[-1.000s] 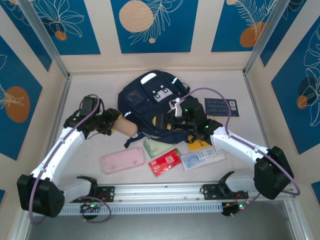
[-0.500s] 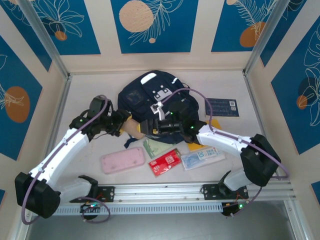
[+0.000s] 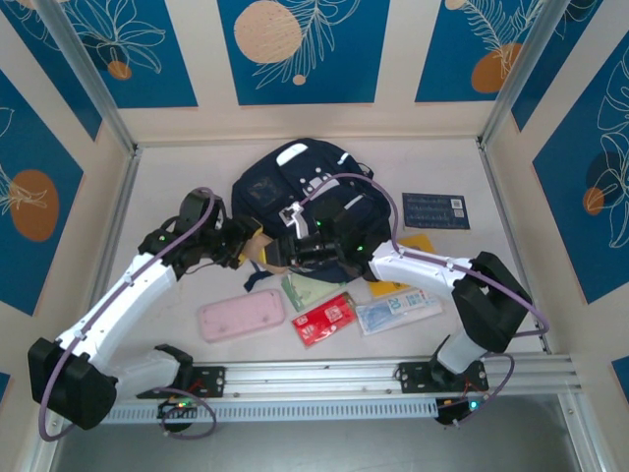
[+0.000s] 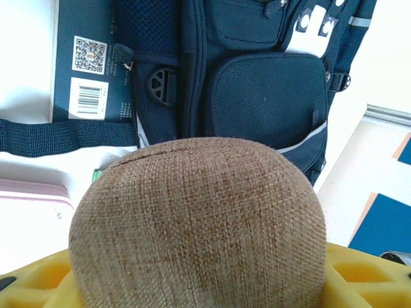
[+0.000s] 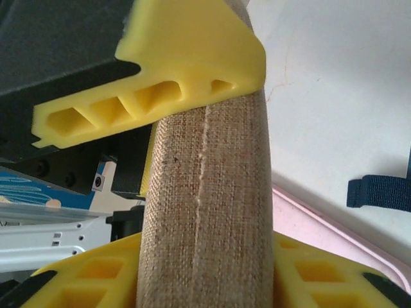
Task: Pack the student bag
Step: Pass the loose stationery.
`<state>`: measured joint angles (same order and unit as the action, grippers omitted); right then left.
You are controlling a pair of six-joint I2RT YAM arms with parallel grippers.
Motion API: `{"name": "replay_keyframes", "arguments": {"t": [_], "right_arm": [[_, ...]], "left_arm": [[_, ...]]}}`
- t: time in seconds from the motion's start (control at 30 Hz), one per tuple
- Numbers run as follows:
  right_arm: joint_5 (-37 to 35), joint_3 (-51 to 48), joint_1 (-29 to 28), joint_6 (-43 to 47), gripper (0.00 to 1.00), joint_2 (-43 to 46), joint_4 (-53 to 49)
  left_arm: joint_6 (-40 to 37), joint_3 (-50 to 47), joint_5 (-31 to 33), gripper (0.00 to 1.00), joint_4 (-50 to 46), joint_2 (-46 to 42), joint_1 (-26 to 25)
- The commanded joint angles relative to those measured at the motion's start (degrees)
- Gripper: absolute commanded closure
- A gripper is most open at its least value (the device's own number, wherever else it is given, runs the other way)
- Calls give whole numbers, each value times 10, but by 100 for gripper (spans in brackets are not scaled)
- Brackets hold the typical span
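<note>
— What has the left claw [image 3: 244,246] got?

— A tan woven pouch [image 3: 263,252], pinched between its yellow fingers [image 4: 366,282].

— And the right claw [image 3: 287,246]?

— It meets the pouch from the opposite side. In the right wrist view its two fingers press on both flat faces, so it is gripping the pouch as well (both claws on one pouch).

— Where is the backpack [image 3: 295,187]?

— It is flat on the desk [image 3: 177,177] just beyond both claws. The pouch sits at the backpack's near edge, right in front of them.

— Anything nearer the arm bases?

— A pink case [image 3: 241,317] lies behind the left claw and a red packet [image 3: 326,319] behind the right. A navy booklet [image 3: 435,210] lies well off to the right claw's right.
</note>
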<state>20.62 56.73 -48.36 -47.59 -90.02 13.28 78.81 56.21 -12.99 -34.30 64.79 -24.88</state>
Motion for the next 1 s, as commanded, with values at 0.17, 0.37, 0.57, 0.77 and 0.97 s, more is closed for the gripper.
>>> {"name": "replay_keyframes", "arguments": {"t": [0.17,0.37,0.57,0.77,0.97], "right_arm": [[-41,-36,31,-7,66,51,-9],[-138,-101,103,7,67,165,-141],[-244,-166,193,56,68,355,-271],[-259,-200,309,69,68,490,-357],[-204,-213,366,64,66,518,-368]], "left_arm": [[-62,53,-11,15,9,42,-8],[-294,193,77,10,-57,138,-57],[-544,365,182,15,-134,302,-155],[-682,540,297,14,-214,485,-224],[-736,616,294,11,-197,579,-226]]}}
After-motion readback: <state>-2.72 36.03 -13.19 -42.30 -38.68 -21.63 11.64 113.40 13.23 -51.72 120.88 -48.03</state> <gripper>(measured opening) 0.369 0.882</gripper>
